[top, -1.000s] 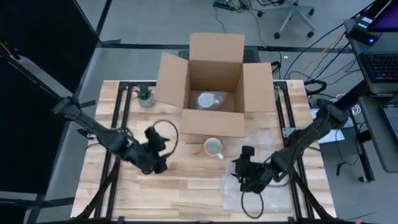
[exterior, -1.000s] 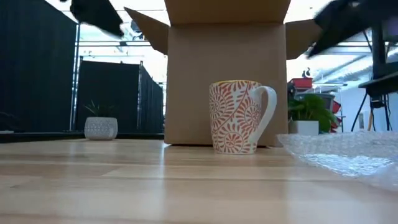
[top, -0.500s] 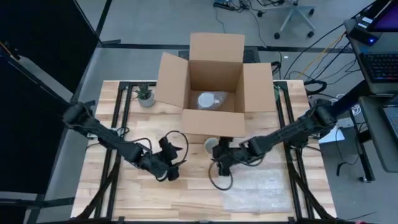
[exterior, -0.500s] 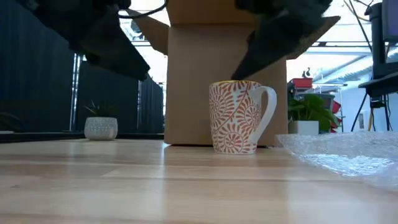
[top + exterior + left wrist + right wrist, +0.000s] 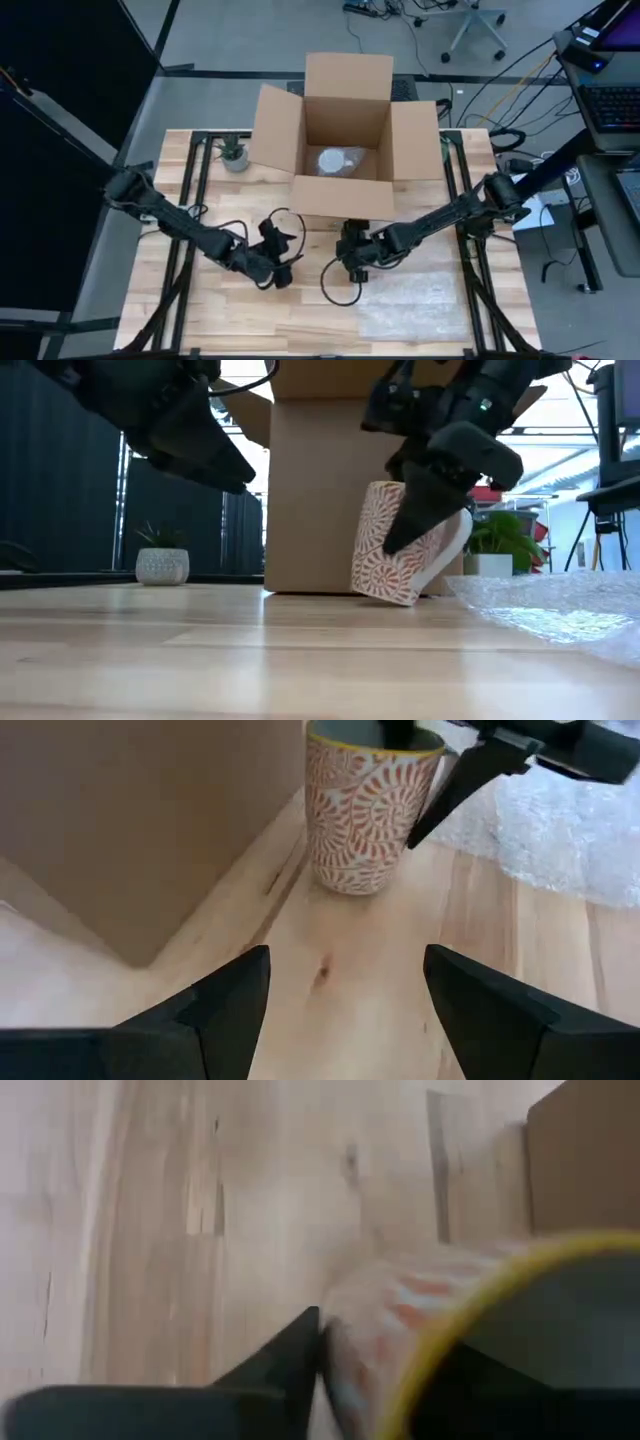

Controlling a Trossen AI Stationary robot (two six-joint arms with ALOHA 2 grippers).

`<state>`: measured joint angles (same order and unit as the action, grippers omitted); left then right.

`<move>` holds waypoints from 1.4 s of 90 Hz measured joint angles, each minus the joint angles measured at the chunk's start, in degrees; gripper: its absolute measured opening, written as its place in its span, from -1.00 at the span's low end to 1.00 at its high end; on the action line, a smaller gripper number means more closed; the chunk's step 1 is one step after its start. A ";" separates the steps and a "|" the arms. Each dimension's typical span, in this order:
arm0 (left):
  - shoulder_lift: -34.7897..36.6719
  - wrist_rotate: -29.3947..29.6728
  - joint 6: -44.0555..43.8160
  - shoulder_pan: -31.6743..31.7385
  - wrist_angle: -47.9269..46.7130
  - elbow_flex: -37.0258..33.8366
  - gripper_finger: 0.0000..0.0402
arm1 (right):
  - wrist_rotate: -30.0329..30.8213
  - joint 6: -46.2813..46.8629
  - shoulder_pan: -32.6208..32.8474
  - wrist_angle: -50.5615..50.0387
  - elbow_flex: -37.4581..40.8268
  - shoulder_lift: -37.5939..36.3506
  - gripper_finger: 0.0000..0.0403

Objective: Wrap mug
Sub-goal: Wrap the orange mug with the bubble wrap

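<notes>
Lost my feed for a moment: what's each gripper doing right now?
Left gripper: open, empty, facing the mug.
Right gripper: shut on the mug's rim, tilting it.

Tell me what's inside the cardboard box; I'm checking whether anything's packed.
Inside the cardboard box lies one pale, bubble-wrapped bundle. What the wrap covers is hidden, as is anything beneath it.

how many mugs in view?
2. One patterned mug, tilted, in the right gripper in front of the box; another wrapped one inside the box. More may be hidden.
</notes>
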<state>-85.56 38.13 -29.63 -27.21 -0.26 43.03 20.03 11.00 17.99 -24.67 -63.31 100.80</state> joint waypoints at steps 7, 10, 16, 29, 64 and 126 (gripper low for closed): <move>0.00 0.07 0.15 0.29 0.37 0.00 0.26 | 0.63 -0.25 0.57 -3.72 -0.62 -1.84 -0.94; 0.00 0.07 0.27 0.29 0.52 0.00 0.26 | 0.78 0.61 1.02 -5.77 -1.73 -2.94 -0.95; 0.00 0.05 0.65 0.33 1.78 0.00 0.26 | 1.04 2.46 2.92 -11.06 -3.85 -6.04 -0.95; 0.00 -0.15 1.71 0.40 4.02 0.00 0.26 | -0.63 11.27 9.08 -23.02 -4.87 -12.32 -0.98; -0.87 -4.17 4.96 2.60 13.51 0.04 0.26 | -8.23 36.75 19.51 -33.02 4.17 -15.90 -0.99; -4.28 -5.51 6.03 3.82 13.84 0.04 0.26 | -20.05 34.51 15.13 -33.96 6.09 -16.04 -0.99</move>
<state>-89.84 32.62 -23.59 -23.39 13.58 43.07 -0.02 45.50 33.12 -58.63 -57.23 84.76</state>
